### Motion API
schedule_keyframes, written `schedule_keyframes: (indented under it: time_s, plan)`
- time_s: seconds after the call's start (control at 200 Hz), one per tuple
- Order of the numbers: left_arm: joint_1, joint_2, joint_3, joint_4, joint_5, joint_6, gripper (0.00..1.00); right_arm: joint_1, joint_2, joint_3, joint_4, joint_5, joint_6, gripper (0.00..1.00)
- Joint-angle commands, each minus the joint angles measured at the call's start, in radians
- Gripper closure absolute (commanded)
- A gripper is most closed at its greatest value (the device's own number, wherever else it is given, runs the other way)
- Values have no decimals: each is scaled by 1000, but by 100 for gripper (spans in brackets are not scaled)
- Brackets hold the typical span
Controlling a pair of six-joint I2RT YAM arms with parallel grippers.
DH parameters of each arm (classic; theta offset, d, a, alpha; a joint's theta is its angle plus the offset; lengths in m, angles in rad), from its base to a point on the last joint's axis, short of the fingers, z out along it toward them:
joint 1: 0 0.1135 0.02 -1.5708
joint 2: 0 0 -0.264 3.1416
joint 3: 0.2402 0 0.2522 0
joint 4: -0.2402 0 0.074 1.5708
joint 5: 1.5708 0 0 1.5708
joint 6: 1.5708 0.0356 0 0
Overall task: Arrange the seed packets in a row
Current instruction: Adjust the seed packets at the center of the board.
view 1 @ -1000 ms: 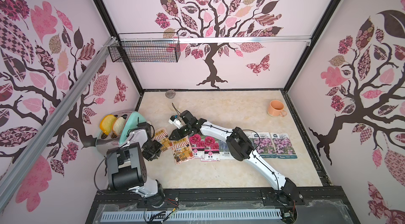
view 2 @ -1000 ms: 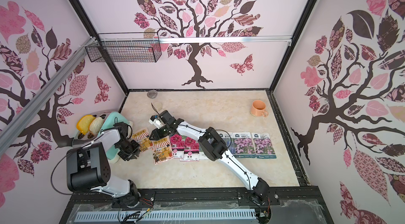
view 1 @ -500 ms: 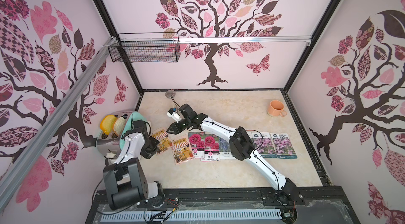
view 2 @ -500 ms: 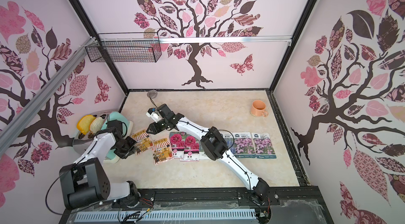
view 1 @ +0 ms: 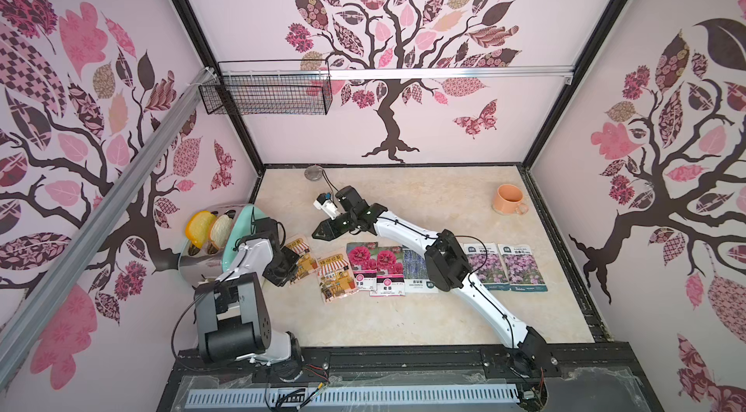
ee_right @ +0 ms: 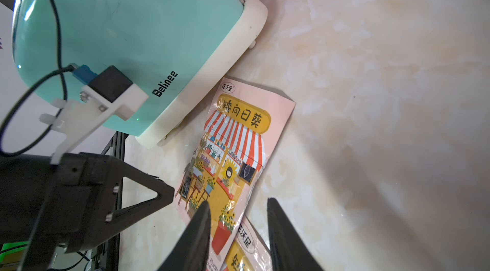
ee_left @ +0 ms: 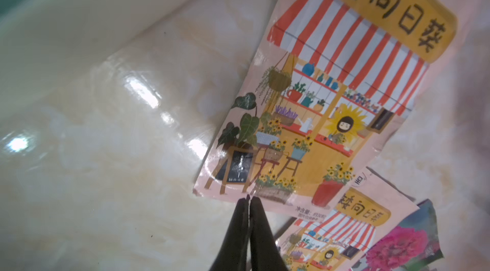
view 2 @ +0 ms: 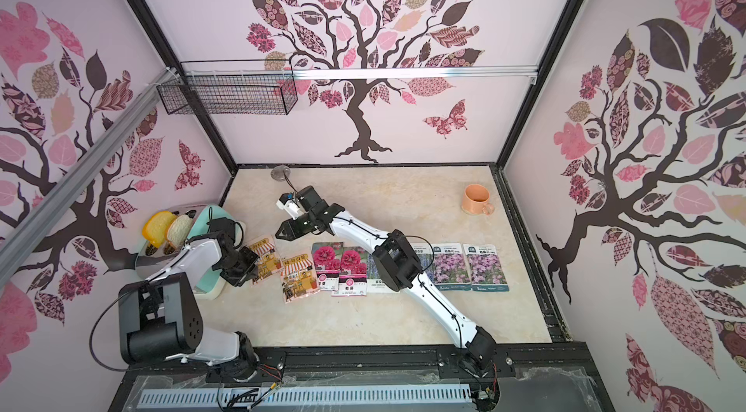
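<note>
Left claw: black tapered fingers closed together, tips touching the bottom edge of the glossy orange shop packet; can't tell if it's pinched. Second orange packet overlaps it just beside my tips. Right claw: part open, empty, over the marbled counter, behind the flat packet row.

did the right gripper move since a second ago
yes, the right gripper has drawn back toward the back wall, away from the red flower packets

open tabletop behind and before the seed packets, toaster just beside leftmost packet, mug far right
</note>
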Motion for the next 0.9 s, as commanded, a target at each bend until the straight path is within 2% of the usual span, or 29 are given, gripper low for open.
schedule_keyframes:
  time_s: [0.0, 0.15, 0.31, 0.44, 0.555, 0.69, 0.895]
  plan:
    - [6, 43, -10, 111, -11, -37, 93, -3, 38, 48, 2, -33, 10, 62]
    - [-32, 64, -8, 150, -4, -51, 92, -4, 44, 47, 2, -37, 10, 62]
    - [-61, 103, 0, 188, 18, -61, 86, -8, 48, 41, 0, -45, 11, 62]
    - [-65, 118, 4, 187, 31, -40, 77, -13, 45, 23, 3, -43, 9, 62]
    - [-65, 143, 27, 130, 18, -8, 74, -16, 43, 19, 11, -49, 17, 62]
    - [-65, 192, 47, 42, -10, 2, 76, -17, 25, -3, 12, -35, 13, 62]
    - [-67, 275, 91, -100, -115, 101, 79, -20, -8, -51, 34, -42, 3, 61]
